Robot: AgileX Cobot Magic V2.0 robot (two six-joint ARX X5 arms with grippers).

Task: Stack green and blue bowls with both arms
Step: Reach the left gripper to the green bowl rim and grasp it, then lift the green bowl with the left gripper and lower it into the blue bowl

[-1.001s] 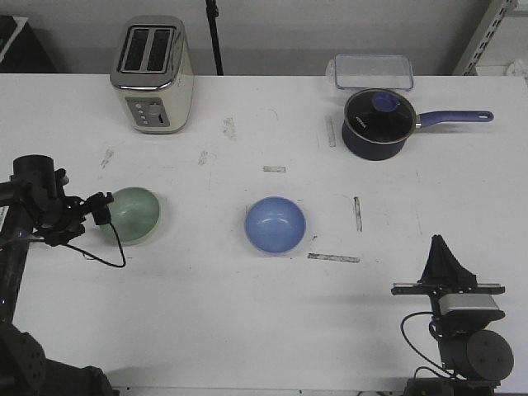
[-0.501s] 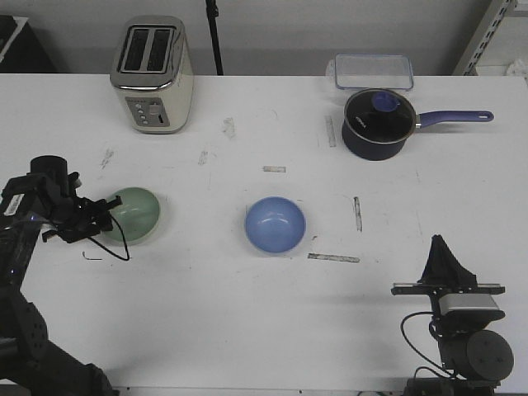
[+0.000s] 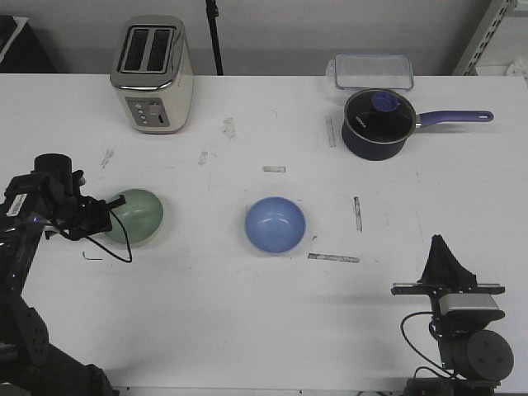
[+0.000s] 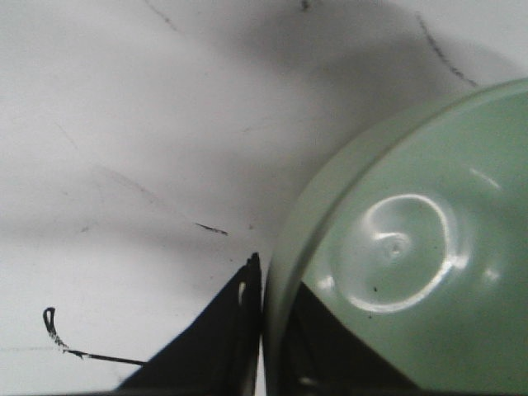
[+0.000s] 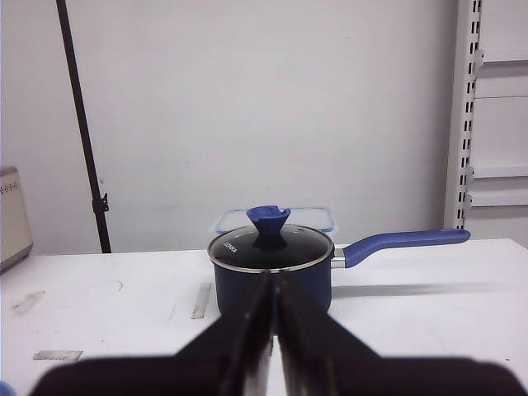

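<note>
Bowls both glossy, round, same size: green bowl (image 3: 135,216) sits left on the white scuffed desk (image 3: 247,313), blue bowl (image 3: 275,224) mid-desk, well apart, both empty. Left gripper (image 3: 106,216) is at the green bowl's left rim; in the left wrist view its jaws straddle the rim (image 4: 276,272), one finger inside, one outside, clamped on it. Right gripper (image 3: 443,247) is parked near right, jaws closed on nothing. Far side: cream toaster (image 3: 153,74), navy saucepan (image 3: 378,124) with glass lid and purple handle, clear plastic container (image 3: 373,71) behind it.
</note>
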